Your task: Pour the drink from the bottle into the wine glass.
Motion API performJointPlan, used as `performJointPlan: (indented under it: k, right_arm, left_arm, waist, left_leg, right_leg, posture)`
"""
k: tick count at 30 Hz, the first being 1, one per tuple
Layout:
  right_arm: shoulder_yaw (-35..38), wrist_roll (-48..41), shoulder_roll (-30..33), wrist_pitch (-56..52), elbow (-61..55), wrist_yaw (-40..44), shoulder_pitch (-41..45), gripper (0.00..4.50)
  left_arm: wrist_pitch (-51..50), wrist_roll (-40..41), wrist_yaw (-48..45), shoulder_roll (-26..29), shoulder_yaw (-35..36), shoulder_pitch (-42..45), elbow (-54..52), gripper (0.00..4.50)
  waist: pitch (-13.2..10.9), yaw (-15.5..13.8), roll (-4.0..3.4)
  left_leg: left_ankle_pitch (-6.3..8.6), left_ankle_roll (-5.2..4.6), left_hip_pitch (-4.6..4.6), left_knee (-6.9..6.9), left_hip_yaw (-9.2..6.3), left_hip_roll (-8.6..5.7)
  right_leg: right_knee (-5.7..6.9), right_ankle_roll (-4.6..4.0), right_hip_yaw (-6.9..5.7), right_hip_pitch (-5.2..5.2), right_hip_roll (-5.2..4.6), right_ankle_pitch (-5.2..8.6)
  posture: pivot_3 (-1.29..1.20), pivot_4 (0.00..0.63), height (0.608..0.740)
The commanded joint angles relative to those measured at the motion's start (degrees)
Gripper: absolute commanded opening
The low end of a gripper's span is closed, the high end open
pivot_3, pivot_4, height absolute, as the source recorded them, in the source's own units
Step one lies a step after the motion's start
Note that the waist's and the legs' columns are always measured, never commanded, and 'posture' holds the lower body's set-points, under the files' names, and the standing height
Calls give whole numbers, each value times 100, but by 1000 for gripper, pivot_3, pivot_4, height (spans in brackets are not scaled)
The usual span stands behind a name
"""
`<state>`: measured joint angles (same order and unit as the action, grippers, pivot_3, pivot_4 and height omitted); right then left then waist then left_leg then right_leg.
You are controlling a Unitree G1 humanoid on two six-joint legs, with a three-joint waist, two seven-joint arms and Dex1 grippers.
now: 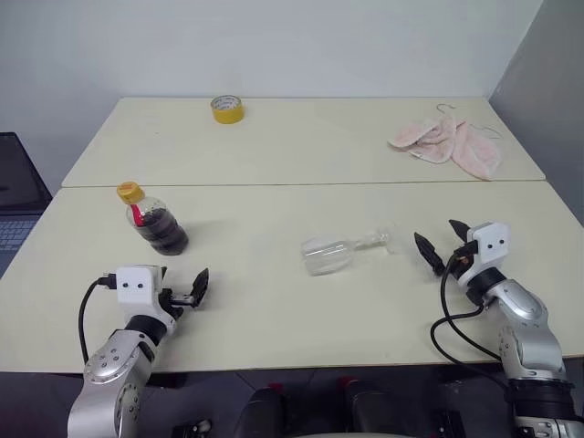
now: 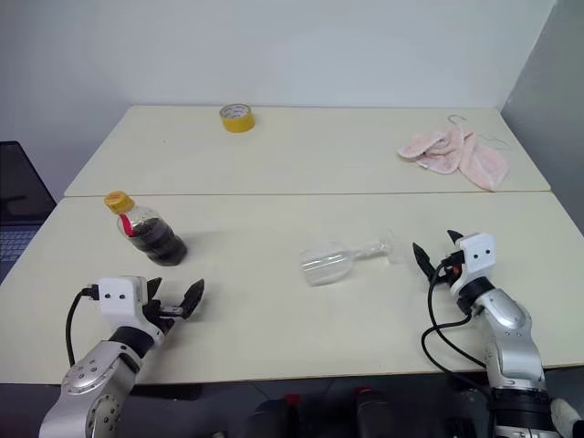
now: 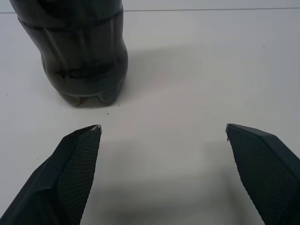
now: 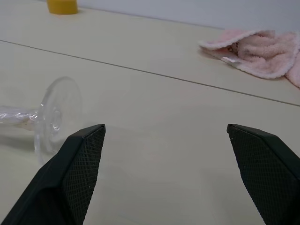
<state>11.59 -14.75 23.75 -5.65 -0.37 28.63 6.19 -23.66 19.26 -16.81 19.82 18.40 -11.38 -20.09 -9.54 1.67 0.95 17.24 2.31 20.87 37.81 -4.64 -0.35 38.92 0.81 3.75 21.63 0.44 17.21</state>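
Bottle (image 1: 157, 224) stands capped just ahead of the wide-open left tool (image 1: 187, 294); wine glass (image 1: 345, 251) lies toppled beside the empty, open right tool (image 1: 442, 245), needing righting.

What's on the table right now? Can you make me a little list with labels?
bottle: upright, yellow cap on, dark drink inside
wine glass: lying on its side, empty, foot toward the right pincer
left pincer: open, near the bottle, not touching
right pincer: open, near the glass's foot, not touching
yellow tape roll: far side of the table
pink cloth: far right corner
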Motion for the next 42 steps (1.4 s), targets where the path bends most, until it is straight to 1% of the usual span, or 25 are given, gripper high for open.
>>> performJointPlan:
  k: [1, 9, 13, 16, 18, 21, 25, 28, 30, 37, 42]
  right_arm:
    - [0, -44, 50, -10, -302, 19, 23, 4451]
    - [34, -50, 80, 111, -164, 86, -1, 4451]
    - [53, -57, 174, 269, -77, 278, -47, 4451]
    - [3, -100, 288, 390, -108, 562, -109, 4451]
    - [-83, -277, 475, 270, -375, 986, -216, 4451]
    - [-261, -689, 881, -138, -1036, 1674, -339, 4451]
    - [-459, -1097, 1284, -749, -1702, 2131, -249, 4451]
    - [-686, -1235, 1326, -1129, -2085, 2112, 73, 4451]
    - [-820, -1297, 1216, -1395, -2230, 1939, 331, 4451]
    - [-1206, -1271, 948, -1917, -2335, 1686, 920, 4451]
    - [-1507, -1236, 901, -2164, -2424, 1704, 1245, 4451]
  left_arm:
    - [78, -32, 37, 81, 93, 74, -225, 4500]
    - [220, -8, -59, 71, 77, 132, -206, 4500]
    - [346, 49, -36, 5, 158, 124, -187, 4500]
    - [354, 100, -77, 42, 187, 105, -167, 4500]
    - [354, 96, -107, 93, 208, 86, -164, 4500]
    - [368, 131, -180, 128, 261, 11, -197, 4500]
    - [384, 116, -182, 137, 309, -53, -207, 4500]
    - [416, 260, -174, 63, 452, -118, -239, 4500]
    - [461, 377, -200, 38, 570, -175, -292, 4500]
    - [419, 422, -45, 58, 776, -160, -284, 4500]
    - [338, 411, -117, 213, 799, -38, -191, 4500]
  waist:
    - [0, 0, 0]
    - [0, 0, 0]
    - [0, 0, 0]
    - [0, 0, 0]
    - [0, 0, 0]
    - [0, 0, 0]
    - [0, 8, 1]
    - [-1, 11, 3]
    - [-2, 13, 4]
    - [-10, -25, 20]
    - [-11, -21, 23]
  left_leg:
    - [0, 0, 0, 0, 0, 0]
    - [0, 0, 0, 0, 0, 0]
    - [0, 0, 0, 0, 1, 0]
    - [0, 0, 0, 0, 1, 0]
    - [0, 0, 0, 0, 1, 0]
    - [0, 0, 0, -1, 0, 0]
    - [0, -1, 0, 0, -3, 1]
    - [1, -1, -1, 1, -6, 1]
    - [0, -1, -1, 1, -6, 1]
    - [0, 0, 4, 2, -11, 0]
    - [0, 0, 4, 1, -13, 0]
  right_leg:
    - [0, 0, 0, 0, 0, 0]
    - [0, 0, 0, 0, 0, 0]
    - [0, 0, 0, 0, 0, 0]
    - [0, 0, 0, 0, 0, 0]
    - [0, 0, 0, 0, 0, 0]
    - [-1, 0, -1, 0, 0, 0]
    - [-1, 1, -3, -3, 0, 0]
    - [-2, 1, -5, -3, 1, 1]
    - [-1, 1, -5, -2, 0, 1]
    - [-7, 1, -10, -2, -2, 0]
    - [-7, 1, -14, 0, -3, 0]
  posture:
    - [0, 150, 740]
    - [0, 150, 740]
    - [0, 150, 740]
    - [0, 150, 740]
    - [0, 150, 740]
    - [0, 150, 740]
    - [0, 150, 740]
    - [0, 150, 740]
    - [0, 150, 740]
    - [0, 150, 740]
    - [0, 150, 740]
